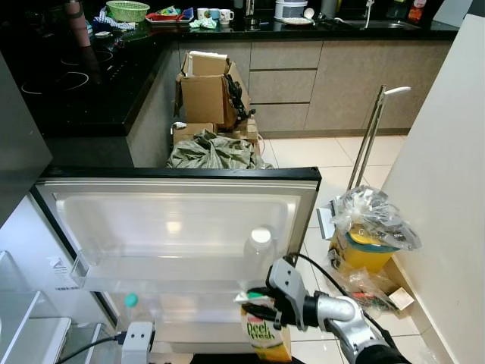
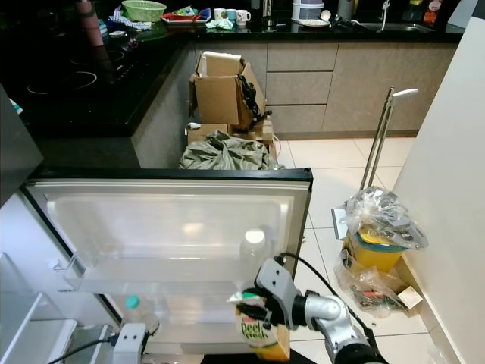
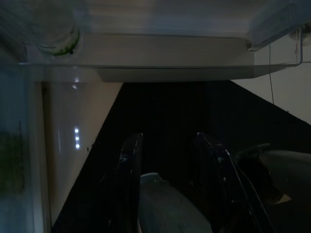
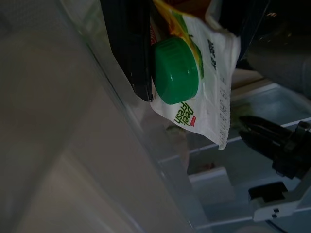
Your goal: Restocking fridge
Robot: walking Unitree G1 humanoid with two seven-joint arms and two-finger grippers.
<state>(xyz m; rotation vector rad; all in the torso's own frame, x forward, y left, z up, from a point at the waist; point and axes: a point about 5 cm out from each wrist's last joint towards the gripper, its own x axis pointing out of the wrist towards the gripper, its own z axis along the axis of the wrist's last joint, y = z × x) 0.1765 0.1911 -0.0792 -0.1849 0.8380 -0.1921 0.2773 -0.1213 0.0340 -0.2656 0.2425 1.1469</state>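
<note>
green-capped juice carton [image 1: 267, 331] clamped between right gripper [image 1: 260, 305] fingers, beside fridge door shelf [image 1: 174, 273].

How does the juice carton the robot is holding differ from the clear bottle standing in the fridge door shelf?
The juice carton is opaque, printed yellow and green; the clear bottle is see-through. The carton's cap is green, the bottle's white. The carton is gripped by the right end effector below the shelf; the bottle stands free. Both are upright.
</note>
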